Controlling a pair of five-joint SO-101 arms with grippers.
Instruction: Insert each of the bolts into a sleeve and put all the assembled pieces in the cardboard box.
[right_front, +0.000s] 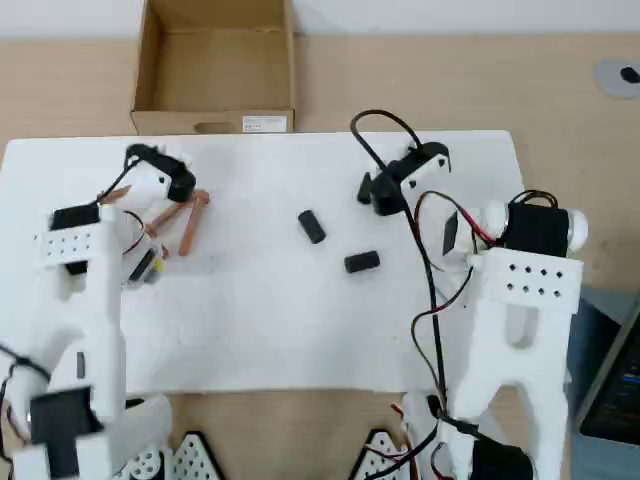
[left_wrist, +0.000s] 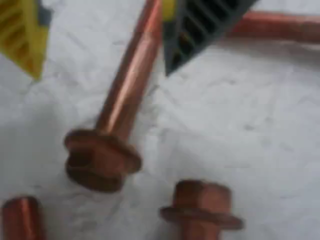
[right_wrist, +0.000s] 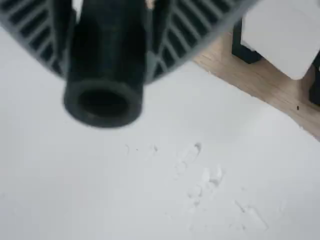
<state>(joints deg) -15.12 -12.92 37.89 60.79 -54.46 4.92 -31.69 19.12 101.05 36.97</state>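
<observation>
Several copper bolts (right_front: 190, 224) lie on the white mat (right_front: 270, 330) at the left. My left gripper (right_front: 172, 180) stands open over them. Its yellow finger (left_wrist: 22, 37) and dark finger (left_wrist: 200, 27) straddle the shaft of one bolt (left_wrist: 125, 95), which lies against the dark finger. My right gripper (right_front: 385, 190) hovers over the mat's back right, shut on a black sleeve (right_wrist: 102, 75) whose hollow end faces the camera. Two more black sleeves (right_front: 312, 227) (right_front: 362, 262) lie in the mat's middle. The open cardboard box (right_front: 150, 60) stands behind the mat at the back left.
Another bolt head (left_wrist: 202, 210), a shaft end (left_wrist: 20, 217) and a third shaft (left_wrist: 280, 25) lie close around the left gripper. Bare wooden table (right_wrist: 260, 90) borders the mat. A grey disc (right_front: 618, 78) sits at the far right.
</observation>
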